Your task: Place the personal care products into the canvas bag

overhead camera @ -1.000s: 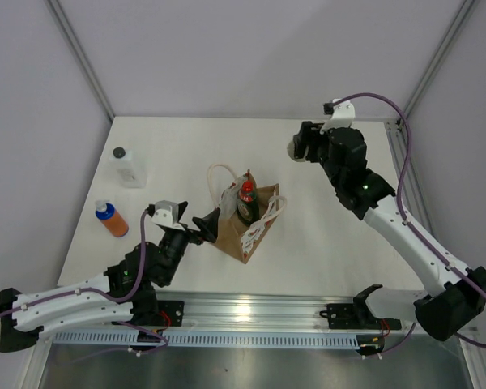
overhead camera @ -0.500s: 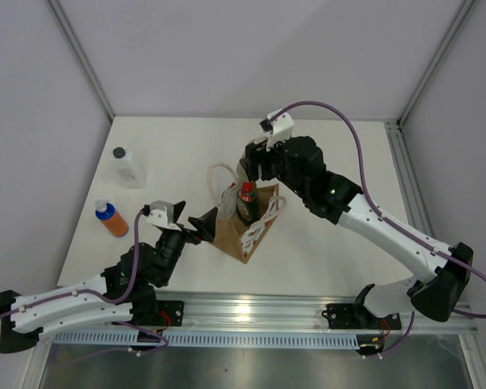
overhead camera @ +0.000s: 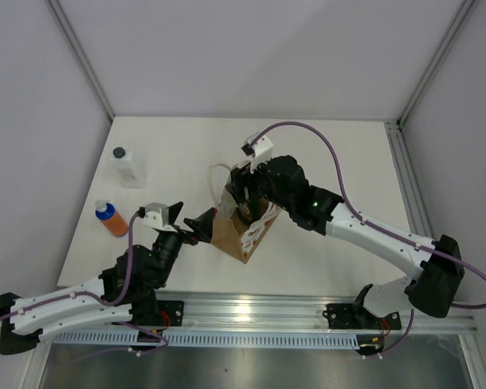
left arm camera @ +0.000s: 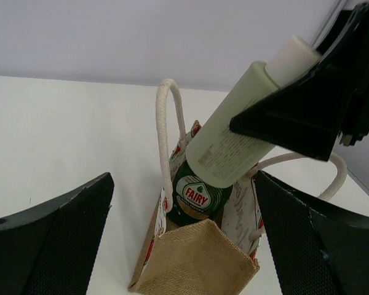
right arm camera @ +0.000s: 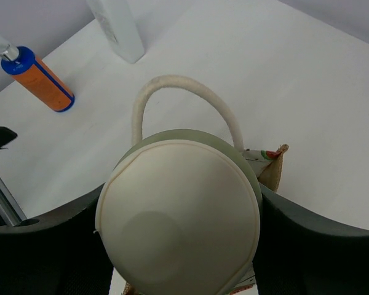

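The brown canvas bag (overhead camera: 245, 235) stands mid-table with cream rope handles. The dark bottle (left arm camera: 200, 195) with a Fairy label stands inside it. My right gripper (overhead camera: 241, 193) is shut on the olive-green bottle (left arm camera: 234, 138) with the cream cap (right arm camera: 178, 215), holding it tilted with its base in the bag's mouth, over the dark bottle. My left gripper (overhead camera: 202, 223) is open at the bag's left end, with the bag (left arm camera: 197, 258) showing between its spread jaws. The clear bottle with a black cap (overhead camera: 130, 166) and the orange bottle with a blue cap (overhead camera: 111, 219) stand at the table's left.
One rope handle (right arm camera: 172, 83) arches up just behind the held bottle. The clear bottle (right arm camera: 120, 27) and orange bottle (right arm camera: 40, 80) stand to the left of the bag. The table's left edge runs near the orange bottle. An aluminium rail (overhead camera: 251, 312) runs along the near edge.
My right arm swung from the back right to over the bag with the olive-green bottle and lowered it to the bag's mouth. My left arm barely moved.
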Motion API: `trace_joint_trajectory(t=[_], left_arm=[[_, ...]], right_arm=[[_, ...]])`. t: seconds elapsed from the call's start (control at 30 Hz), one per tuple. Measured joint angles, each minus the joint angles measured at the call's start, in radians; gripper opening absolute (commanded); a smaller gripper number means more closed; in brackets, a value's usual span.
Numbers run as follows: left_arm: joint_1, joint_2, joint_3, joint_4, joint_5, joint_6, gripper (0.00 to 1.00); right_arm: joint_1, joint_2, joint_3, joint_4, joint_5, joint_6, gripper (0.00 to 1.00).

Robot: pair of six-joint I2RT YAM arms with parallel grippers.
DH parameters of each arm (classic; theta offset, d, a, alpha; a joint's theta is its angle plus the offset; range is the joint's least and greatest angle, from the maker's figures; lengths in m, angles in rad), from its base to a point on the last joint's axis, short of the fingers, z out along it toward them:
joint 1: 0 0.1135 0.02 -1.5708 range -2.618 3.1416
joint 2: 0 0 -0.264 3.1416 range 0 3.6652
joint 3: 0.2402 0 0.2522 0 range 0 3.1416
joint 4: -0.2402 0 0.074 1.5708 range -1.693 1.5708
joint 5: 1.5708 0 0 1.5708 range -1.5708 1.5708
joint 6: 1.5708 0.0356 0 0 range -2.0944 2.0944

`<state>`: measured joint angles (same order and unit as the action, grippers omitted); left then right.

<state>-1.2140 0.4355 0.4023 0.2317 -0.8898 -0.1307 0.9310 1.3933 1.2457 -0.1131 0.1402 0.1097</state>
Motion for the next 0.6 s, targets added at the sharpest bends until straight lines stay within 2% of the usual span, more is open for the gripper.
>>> trace_joint_trajectory(t=[0.17, 0.6], left_arm=[[0.000, -0.020, -0.019, 0.009, -0.002, 0.000, 0.99], [0.000, -0.031, -0.027, 0.019, -0.009, 0.000, 0.99]], right_arm=[[0.009, 0.016, -0.062, 0.010, -0.017, 0.018, 0.00], [0.064, 0.114, -0.084, 0.054, 0.024, 0.013, 0.00]])
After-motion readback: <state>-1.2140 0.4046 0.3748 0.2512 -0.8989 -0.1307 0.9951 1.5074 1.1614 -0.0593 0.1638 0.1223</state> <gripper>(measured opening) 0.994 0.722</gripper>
